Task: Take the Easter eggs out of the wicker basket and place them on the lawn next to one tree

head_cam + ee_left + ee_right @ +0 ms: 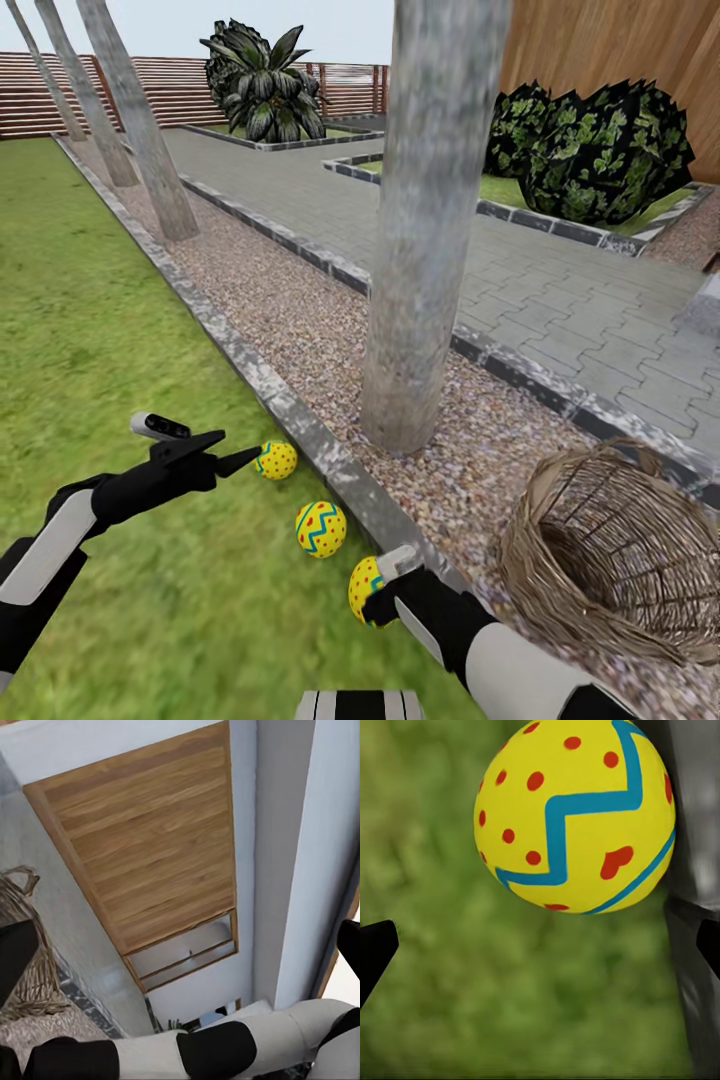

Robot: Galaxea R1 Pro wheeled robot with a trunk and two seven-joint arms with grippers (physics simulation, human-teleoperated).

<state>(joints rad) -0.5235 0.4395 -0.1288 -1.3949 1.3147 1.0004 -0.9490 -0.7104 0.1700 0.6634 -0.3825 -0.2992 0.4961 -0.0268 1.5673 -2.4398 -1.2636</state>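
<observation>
- Three eggs are seen low in the head view: the far egg (277, 460), the middle egg (321, 529), and the near egg (364, 589) by the right gripper (385, 592).
- In the right wrist view the near egg (576, 814) is shown between widely parted fingertips (375, 949); contact cannot be told.
- The left gripper (240, 460) is pointed toward the building; its opening cannot be told.
- The eggs are judged smooth, rigid, roll-prone; they are best pinched across the middle.
- The wicker basket (610, 550) appears empty at lower right, beside the tree (425, 230) in the head view.
</observation>
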